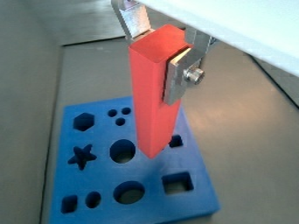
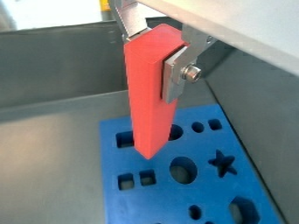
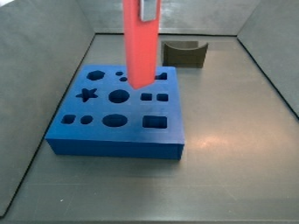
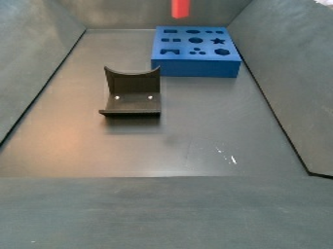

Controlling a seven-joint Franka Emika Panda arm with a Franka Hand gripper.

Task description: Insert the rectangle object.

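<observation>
The gripper (image 1: 162, 54) pinches the red bar (image 1: 155, 96) near its upper end, a silver finger (image 1: 183, 74) pressed flat against one side. The bar hangs upright, its long axis vertical, with its lower end over the blue block (image 1: 82, 188). In both wrist views that end hangs well above the block's top face, beside a large round hole (image 2: 183, 170) and near a small rectangular opening (image 1: 176, 140); it has not entered any hole.

In a side view the bar (image 3: 140, 44) stands over the far part of the block (image 3: 117, 140). The curved holder (image 3: 184, 54) rests apart, nearer the bench's far edge.

The move probably turns on lining the bar's end with the matching rectangular slot, then going straight down.
</observation>
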